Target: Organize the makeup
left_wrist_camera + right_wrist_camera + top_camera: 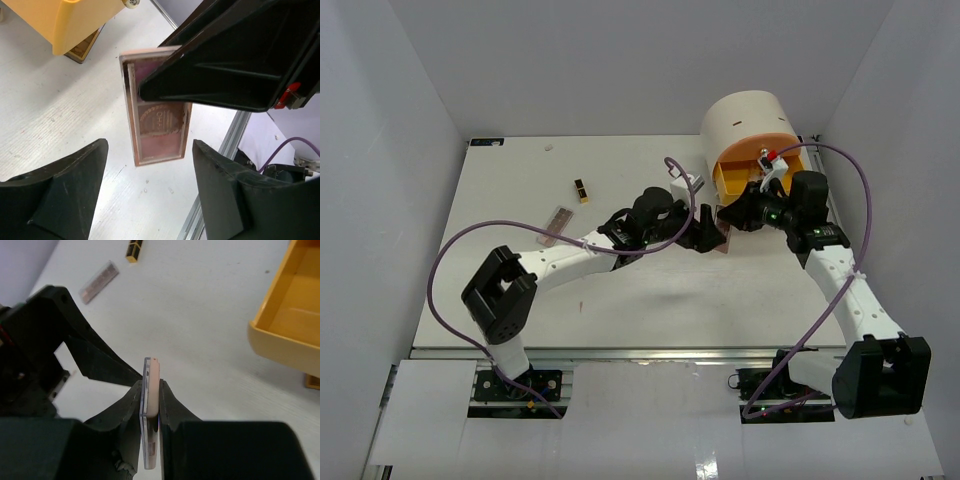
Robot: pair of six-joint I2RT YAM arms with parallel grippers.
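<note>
Right wrist view: right gripper (150, 395) clamps the pink palette (152, 372), thin edge up, long axis across its fingers; left gripper (149, 150) gapes either side, not touching, and the yellow drawer (280, 345) sits just right, right arm nearer

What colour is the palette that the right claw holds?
The palette is pink with darker reddish pans; left wrist view shows it best.
</note>
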